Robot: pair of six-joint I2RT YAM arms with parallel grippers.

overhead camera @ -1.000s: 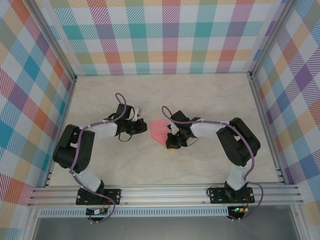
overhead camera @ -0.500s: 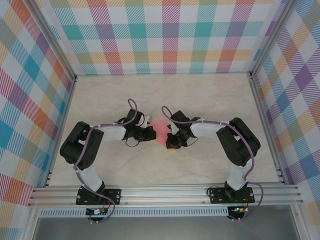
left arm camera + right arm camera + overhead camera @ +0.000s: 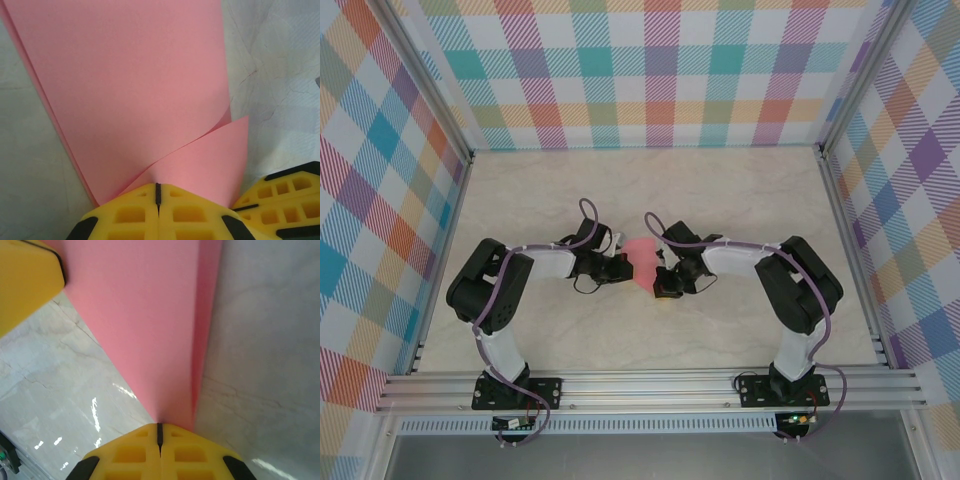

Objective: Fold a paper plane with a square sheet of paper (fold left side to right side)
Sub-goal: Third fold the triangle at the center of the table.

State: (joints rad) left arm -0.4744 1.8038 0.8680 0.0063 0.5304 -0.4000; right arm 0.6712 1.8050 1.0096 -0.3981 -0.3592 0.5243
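The salmon-pink paper [image 3: 641,250] lies on the marble-patterned desk [image 3: 740,190]. It is straight out from the middle of the near rail [image 3: 650,384] and well away from it, roughly halfway across the desk's depth. Both arms reach inward from their bases on that rail and meet at the paper. The left hand [image 3: 623,268] comes in left of the rail's middle. The right hand [image 3: 660,284] comes in right of it and sits slightly nearer the rail.

In the left wrist view, the left hand [image 3: 158,192] is shut and presses down on the paper [image 3: 135,80]. Its yellow pads [image 3: 130,216] meet with only a thin dark seam between them, and a corner flap of the paper lies under their tips. Beyond the flap the sheet lies flat, with the edge of a second layer showing along its left side. A yellow finger [image 3: 287,192] of the right hand sits just beside the flap.

In the right wrist view, the right hand [image 3: 160,432] is also shut and presses down on the paper [image 3: 140,325], pads pressed together with the sheet running out from beneath them. A fold shows as a darker band along the paper's right side, next to bare desk. A yellow finger [image 3: 25,285] of the left hand overlaps the paper's upper left edge.
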